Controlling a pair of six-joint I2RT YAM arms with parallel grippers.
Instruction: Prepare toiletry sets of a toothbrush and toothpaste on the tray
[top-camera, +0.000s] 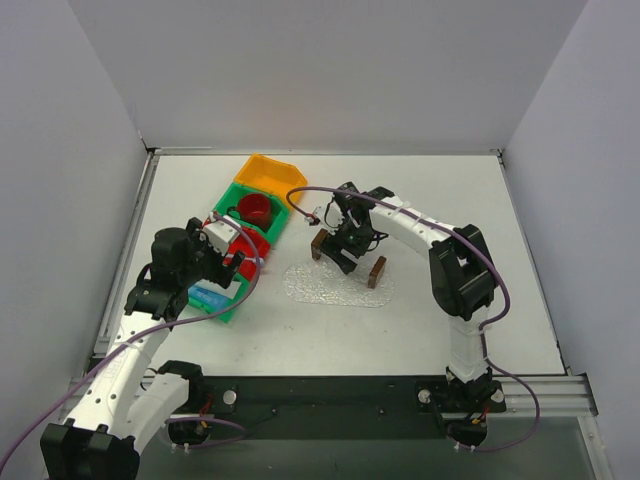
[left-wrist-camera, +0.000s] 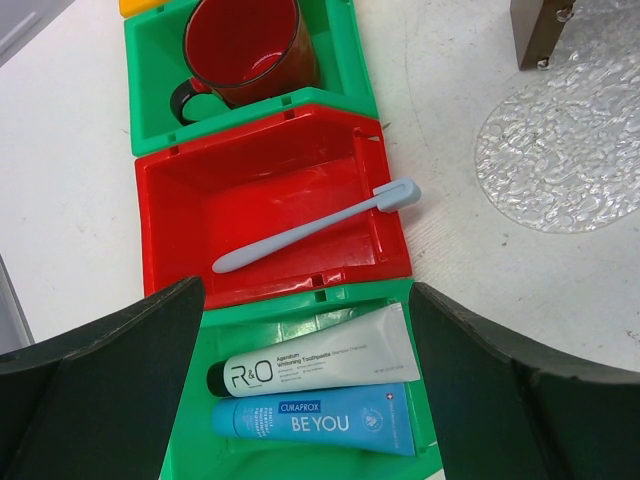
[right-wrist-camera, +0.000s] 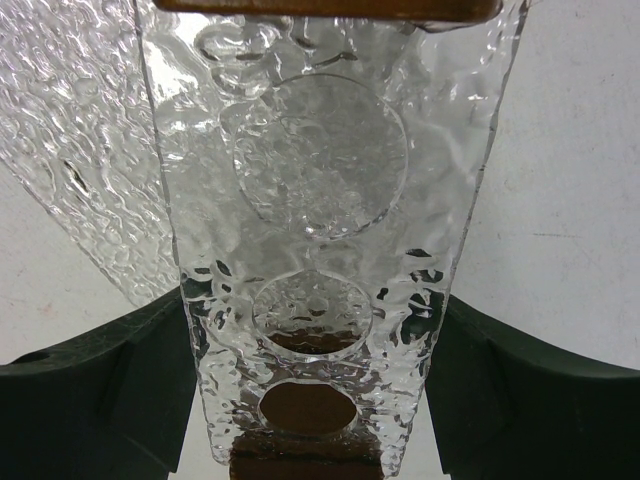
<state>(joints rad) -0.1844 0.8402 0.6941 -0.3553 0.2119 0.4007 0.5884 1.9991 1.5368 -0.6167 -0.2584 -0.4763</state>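
Note:
The toothbrush (left-wrist-camera: 310, 228), pale blue, lies slantwise in the red bin (left-wrist-camera: 160, 200). Two toothpaste tubes lie side by side in the near green bin (left-wrist-camera: 400, 300): a silver-grey one (left-wrist-camera: 320, 365) and a blue one (left-wrist-camera: 315, 425). My left gripper (left-wrist-camera: 310, 400) hangs open over that bin, its fingers on either side of the tubes and clear of them; it also shows in the top view (top-camera: 222, 272). My right gripper (top-camera: 348, 255) is shut on a clear textured glass tray (right-wrist-camera: 320, 180) with brown wooden ends (top-camera: 377, 272).
A red mug (left-wrist-camera: 245, 45) stands in the far green bin (left-wrist-camera: 150, 90), and a yellow bin (top-camera: 268, 172) lies beyond it. A clear textured oblong glass plate (top-camera: 335, 288) lies on the table under the right gripper. White walls enclose the table.

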